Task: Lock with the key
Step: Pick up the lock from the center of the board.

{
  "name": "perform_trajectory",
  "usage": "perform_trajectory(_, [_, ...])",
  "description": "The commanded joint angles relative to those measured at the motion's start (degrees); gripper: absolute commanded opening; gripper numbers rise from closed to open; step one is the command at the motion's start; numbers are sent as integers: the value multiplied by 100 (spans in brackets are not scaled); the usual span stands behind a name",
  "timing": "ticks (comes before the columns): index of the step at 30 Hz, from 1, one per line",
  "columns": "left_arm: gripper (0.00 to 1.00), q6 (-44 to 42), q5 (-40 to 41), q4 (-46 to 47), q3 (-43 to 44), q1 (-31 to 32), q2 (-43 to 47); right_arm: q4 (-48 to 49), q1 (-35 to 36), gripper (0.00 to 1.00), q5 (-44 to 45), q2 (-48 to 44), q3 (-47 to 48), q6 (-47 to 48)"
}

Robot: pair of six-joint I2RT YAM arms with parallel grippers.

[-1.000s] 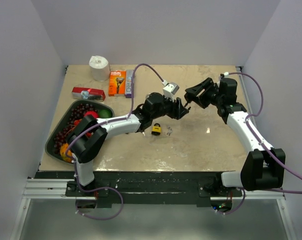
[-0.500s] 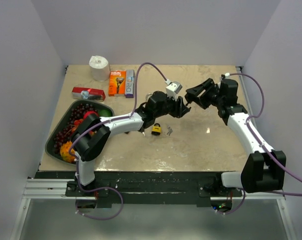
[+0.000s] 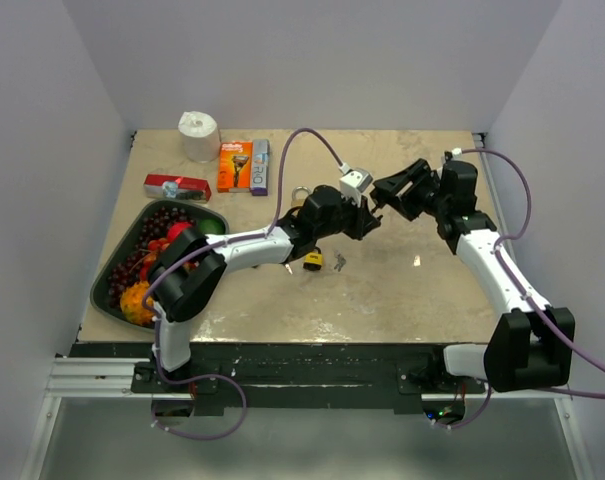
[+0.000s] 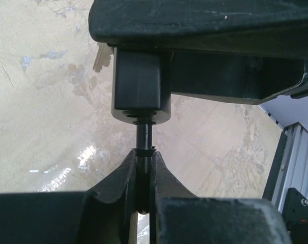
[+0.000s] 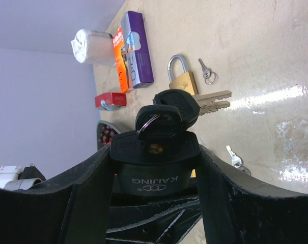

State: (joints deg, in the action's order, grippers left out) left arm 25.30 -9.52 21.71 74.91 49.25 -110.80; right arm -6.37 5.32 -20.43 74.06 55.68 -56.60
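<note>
My right gripper point(image 5: 155, 152) is shut on a black padlock point(image 5: 154, 178) marked KAIJING, one finger on each side of its body. A black-headed key point(image 5: 159, 122) hangs by its empty keyhole, and a second key point(image 5: 176, 104) hangs from the same ring. In the left wrist view my left gripper point(image 4: 143, 155) is shut on a thin dark rod point(image 4: 143, 134), the padlock's shackle leg, which comes out of a black block point(image 4: 141, 86). In the top view the left gripper point(image 3: 365, 215) and the right gripper point(image 3: 380, 200) meet tip to tip above the table's middle.
A brass padlock point(image 3: 300, 193) lies behind the left arm, a small yellow padlock point(image 3: 312, 260) and small keys point(image 3: 338, 262) in front of it. A paper roll point(image 3: 198, 135), orange box point(image 3: 235, 165), red packet point(image 3: 177, 186) and fruit bowl point(image 3: 98, 290) fill the left side.
My left gripper has moved a little right, and its jaws have closed on the shackle. The right arm holds still with the padlock.
</note>
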Motion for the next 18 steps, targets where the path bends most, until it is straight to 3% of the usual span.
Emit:
perform_trajectory(1, [0, -218, 196, 288, 155, -21, 41, 365, 4, 0, -49, -384, 48, -80])
perform_trajectory(3, [0, -437, 47, 368, 76, -30, 146, 303, 4, 1, -32, -384, 48, -9])
perform_trajectory(4, [0, -508, 3, 377, 50, -30, 190, 242, 4, 15, -32, -410, 39, 52])
perform_trajectory(6, [0, -727, -94, 482, -99, -30, 375, 137, -22, 32, 82, -436, 57, 140])
perform_trajectory(7, [0, -833, -129, 509, -152, -30, 427, 49, -31, 47, 91, -454, 57, 262])
perform_trajectory(10, [0, -1132, -374, 527, -310, -65, 656, -214, -101, 79, 170, -533, 118, 560])
perform_trajectory(11, [0, -1193, -593, 535, -354, -83, 752, -294, -154, 97, 197, -568, 153, 658])
perform_trajectory(18, [0, -1694, -1745, 18, -320, -328, 1122, -628, -400, 99, 179, -893, 601, 2089])
